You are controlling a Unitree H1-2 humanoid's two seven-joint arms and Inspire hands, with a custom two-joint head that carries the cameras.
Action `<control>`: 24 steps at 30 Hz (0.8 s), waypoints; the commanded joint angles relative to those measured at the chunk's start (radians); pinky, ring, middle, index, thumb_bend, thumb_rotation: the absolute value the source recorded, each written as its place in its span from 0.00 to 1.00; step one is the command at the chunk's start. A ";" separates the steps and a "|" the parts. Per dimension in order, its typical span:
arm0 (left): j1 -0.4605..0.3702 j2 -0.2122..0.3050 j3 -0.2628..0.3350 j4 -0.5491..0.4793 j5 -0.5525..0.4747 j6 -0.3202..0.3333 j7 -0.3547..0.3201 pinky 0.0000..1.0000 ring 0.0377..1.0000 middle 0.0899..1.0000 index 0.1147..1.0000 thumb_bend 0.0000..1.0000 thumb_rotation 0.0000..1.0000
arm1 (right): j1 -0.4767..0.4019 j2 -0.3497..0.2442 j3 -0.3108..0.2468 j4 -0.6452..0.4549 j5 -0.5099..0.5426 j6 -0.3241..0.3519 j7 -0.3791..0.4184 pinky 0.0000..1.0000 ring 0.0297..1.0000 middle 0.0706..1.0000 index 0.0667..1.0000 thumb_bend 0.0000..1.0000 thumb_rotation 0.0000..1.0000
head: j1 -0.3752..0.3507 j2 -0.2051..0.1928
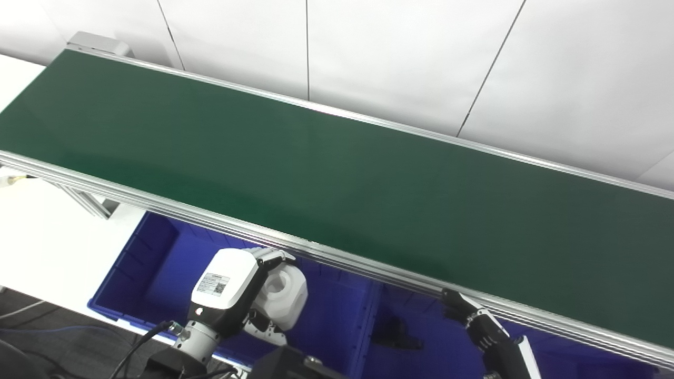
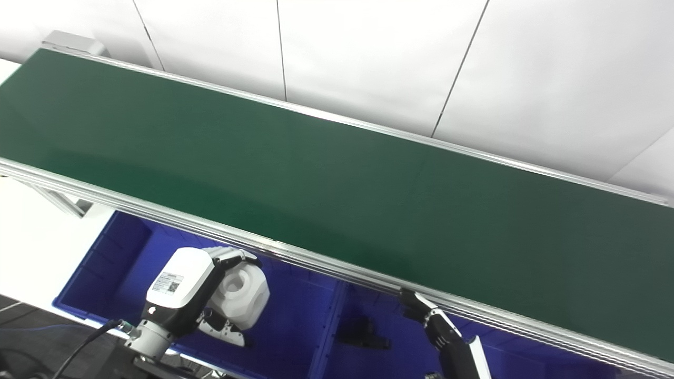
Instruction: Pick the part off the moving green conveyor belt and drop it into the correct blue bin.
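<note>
1. From my remote station: the green conveyor belt in its aluminium frame runs diagonally past white wall panels.
2. My left hand, bearing a small unreadable QR label, curls its fingers around the white part above the left blue bin.
3. My right hand sits below the belt's edge; I cannot tell its finger state.

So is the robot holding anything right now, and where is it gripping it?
Yes: the left hand holds a white plastic part by its sides, over the blue bin. The right hand holds nothing visible.
</note>
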 commanded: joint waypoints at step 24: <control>0.021 0.024 -0.111 -0.170 -0.029 -0.098 -0.034 0.71 0.74 0.75 0.67 0.96 0.73 | -0.003 0.014 -0.012 -0.042 -0.019 -0.030 0.010 0.79 0.83 0.84 0.77 0.86 0.96 | -0.039 0.014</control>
